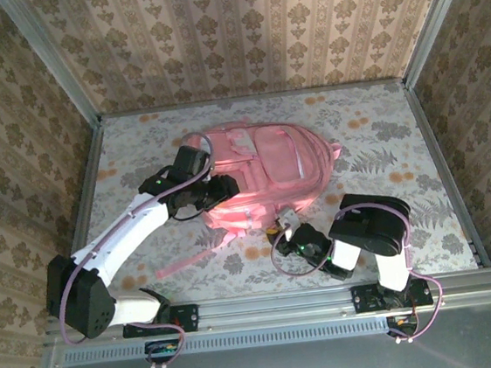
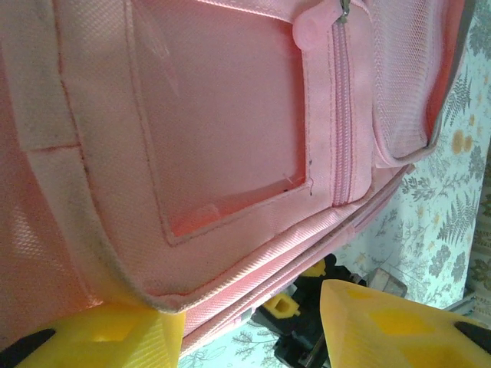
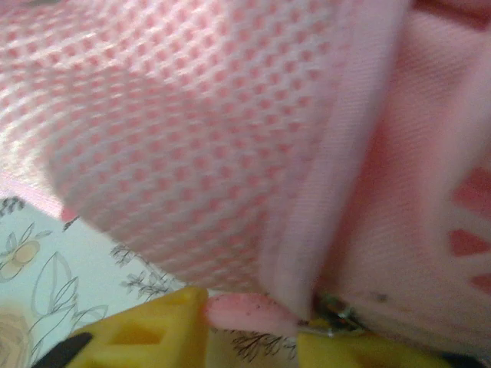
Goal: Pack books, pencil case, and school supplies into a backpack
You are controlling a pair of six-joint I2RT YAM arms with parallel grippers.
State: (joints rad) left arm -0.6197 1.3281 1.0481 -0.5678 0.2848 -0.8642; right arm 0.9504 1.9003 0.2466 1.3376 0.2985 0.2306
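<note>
Backpack [image 1: 266, 169] lies flat, front pockets up. At its near edge the right gripper [image 3: 253, 318] stands partly open at a pink zip tab [image 3: 238, 311]. At its left side the left gripper [image 2: 252, 307] stands half open, gripping nothing, the bag's edge against one finger.

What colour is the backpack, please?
The backpack is pink; the top external view shows it best.

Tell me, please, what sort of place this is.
Likely a small robot test booth dressed as a home: patterned wallpaper panels in a metal frame, a floral tabletop, and the left arm and right arm bolted at its near edge.
</note>
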